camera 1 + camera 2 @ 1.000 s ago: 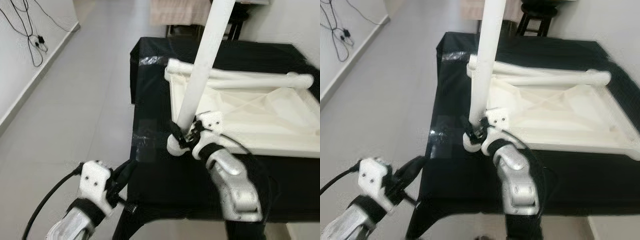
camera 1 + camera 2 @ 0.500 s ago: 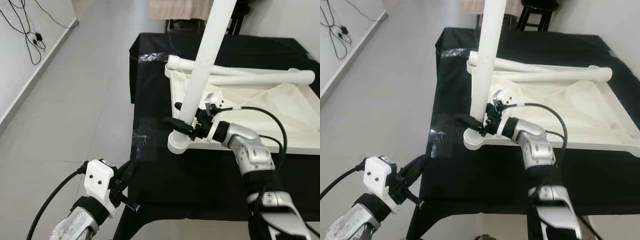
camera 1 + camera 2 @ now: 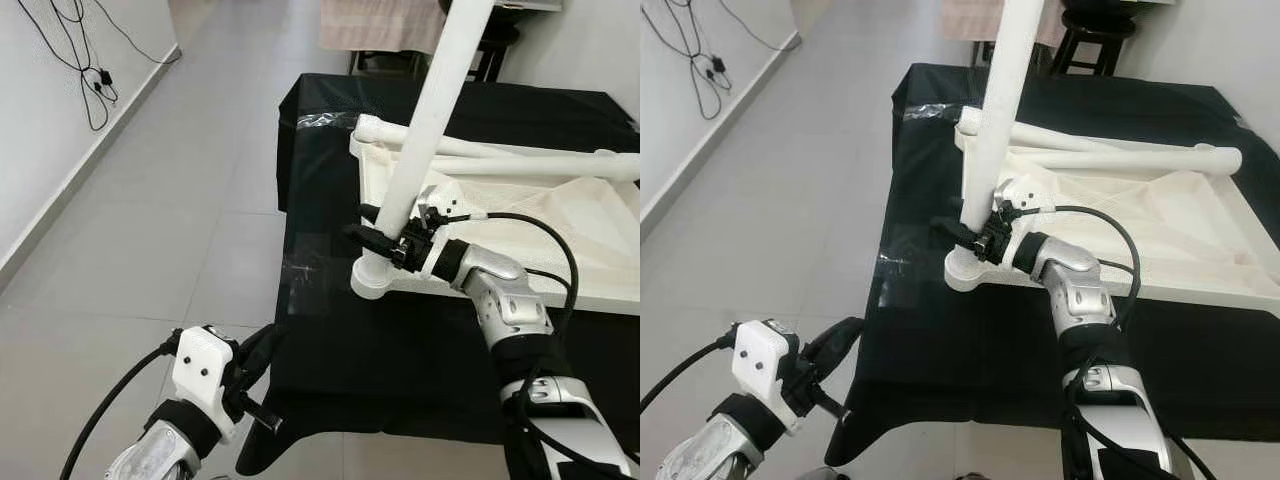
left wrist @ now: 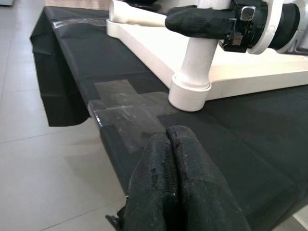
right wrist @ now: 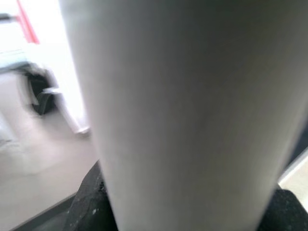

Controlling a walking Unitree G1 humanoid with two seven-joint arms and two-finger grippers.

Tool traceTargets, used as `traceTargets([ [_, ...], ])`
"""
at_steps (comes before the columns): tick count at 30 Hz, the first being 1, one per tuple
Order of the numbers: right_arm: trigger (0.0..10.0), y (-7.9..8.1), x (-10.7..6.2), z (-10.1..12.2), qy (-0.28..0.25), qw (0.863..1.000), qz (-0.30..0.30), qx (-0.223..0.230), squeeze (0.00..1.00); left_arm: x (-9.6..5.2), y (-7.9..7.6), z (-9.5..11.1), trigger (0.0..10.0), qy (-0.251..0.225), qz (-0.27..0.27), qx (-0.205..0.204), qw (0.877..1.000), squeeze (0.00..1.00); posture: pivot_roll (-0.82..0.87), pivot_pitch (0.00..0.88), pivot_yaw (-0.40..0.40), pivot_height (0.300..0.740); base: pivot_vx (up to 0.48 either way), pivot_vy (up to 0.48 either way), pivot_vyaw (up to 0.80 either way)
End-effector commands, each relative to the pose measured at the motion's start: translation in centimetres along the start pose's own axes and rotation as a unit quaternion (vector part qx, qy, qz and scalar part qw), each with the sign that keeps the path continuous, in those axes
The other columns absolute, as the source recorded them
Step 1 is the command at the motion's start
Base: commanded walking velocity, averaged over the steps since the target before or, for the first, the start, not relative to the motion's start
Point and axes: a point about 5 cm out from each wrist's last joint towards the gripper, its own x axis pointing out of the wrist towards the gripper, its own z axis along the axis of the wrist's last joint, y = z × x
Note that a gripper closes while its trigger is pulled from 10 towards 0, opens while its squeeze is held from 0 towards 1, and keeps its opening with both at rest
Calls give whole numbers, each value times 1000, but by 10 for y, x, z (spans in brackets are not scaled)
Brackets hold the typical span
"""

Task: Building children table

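- Left eye view: a white children's table top [image 3: 560, 215] lies upside down on a work table draped in black cloth [image 3: 330, 330]. One white table leg [image 3: 425, 120] stands up from its near corner socket [image 3: 372, 280], rising out of frame. Two more loose legs [image 3: 520, 160] lie across the far edge of the top. The right gripper [image 3: 385, 232] is clamped around the standing leg, low down, just above the socket. The left gripper [image 3: 262, 350] hangs off the work table's near corner, over the tiled floor [image 3: 180, 200]. Cables [image 3: 85, 70] dangle on the wall at left.
- Right eye view: same layout; a dark stool [image 3: 1095, 30] stands beyond the far end of the work table. Count: three legs, one top.
- Left wrist view: this one adds a patch of clear tape [image 4: 127, 108] on the cloth beside the socket. The left gripper's two black fingers [image 4: 192, 183] are pressed together, holding nothing.
- Right wrist view: the white leg seen very close and blurred, with a black finger [image 5: 89, 202] on each side of it.
- No readable writing or brand marks anywhere.
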Motion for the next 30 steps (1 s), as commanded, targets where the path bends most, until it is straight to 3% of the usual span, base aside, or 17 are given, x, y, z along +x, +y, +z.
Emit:
traceTargets([
  [1, 0, -9, -14, -11, 39, 993, -114, -4, 0, -2, -1, 0, 10000, -2, 2, -1, 1000, 0, 88, 155, -86, 740, 0, 0, 0],
  [2, 0, -9, -14, -11, 39, 993, -114, -4, 0, -2, -1, 0, 10000, -2, 2, -1, 1000, 0, 88, 155, -86, 740, 0, 0, 0],
  [3, 0, 6, -21, -19, 48, 973, -227, 8, 0, -4, 0, 1, 10000, -2, 2, -1, 1000, 0, 85, 167, -84, 740, 0, 0, 0],
  [4, 0, 30, -28, -29, 56, 954, -294, 13, 0, -5, 1, 2, 10000, -2, 3, -1, 1000, 0, 85, 171, -75, 740, 0, 0, 0],
  [5, 0, 30, -28, -29, 56, 954, -294, 13, 0, -5, 1, 2, 10000, -2, 3, -1, 1000, 0, 85, 171, -75, 740, 0, 0, 0],
  [6, 0, 46, -33, -34, 57, 941, -332, 20, 0, -5, 2, 3, 10000, -2, 3, -1, 1000, 0, 85, 171, -75, 740, 0, 0, 0],
  [8, 0, 55, -32, -34, 60, 942, -331, -11, 0, -6, 3, 3, 10000, -2, 3, 0, 1000, 0, 84, 163, -62, 740, 0, 0, 0],
  [16, 0, 46, -24, -31, 54, 948, -312, -25, 0, -5, 6, 3, 10000, -2, 4, 2, 1000, 0, 88, 162, -81, 740, 0, 0, 0],
  [17, 10000, 45, -23, -31, 63, 949, -309, -22, 0, -4, 7, 3, 10000, -2, 5, 2, 1000, 0, 92, 159, -73, 740, 0, 0, 0],
  [18, 10000, 45, -23, -31, 63, 949, -309, -22, 0, -4, 7, 3, 10000, -2, 5, 2, 1000, 0, 92, 159, -73, 740, 0, 0, 0],
  [19, 10000, 44, -20, -28, 57, 956, -287, -7, 957, -4, 8, 3, 10000, -2, 5, 2, 1000, 0, 93, 159, -70, 740, 0, 0, 0],
  [21, 10000, 44, -20, -28, 57, 956, -287, -7, 957, -4, 8, 3, 10000, -2, 5, 2, 1000, 0, 93, 159, -70, 740, 0, 0, 0],
  [22, 10000, 37, -14, -14, 20, 971, -239, 15, 1000, -3, 7, 2, 10000, -1, 4, 3, 1000, 0, 105, 151, -67, 740, 0, 0, 0],
  [27, 10000, 32, -9, 4, -21, 984, -179, 18, 1000, -3, 6, 2, 10000, -1, 4, 3, 1000, 0, 110, 149, -71, 740, 0, 0, 0],
  [28, 10000, 30, -7, 14, -36, 991, -126, 14, 106, -2, 5, 2, 10000, -1, 3, 2, 1000, 0, 109, 146, -73, 740, 0, 0, 0],
  [29, 10000, 30, -7, 14, -36, 991, -126, 14, 106, -2, 5, 2, 10000, -1, 3, 2, 1000, 0, 109, 146, -73, 740, 0, 0, 0],
  [30, 10000, 27, -5, 20, -41, 997, -72, 3, 0, -1, 4, 1, 10000, -1, 3, 1, 1000, 0, 111, 146, -75, 740, 0, 0, 0],
])
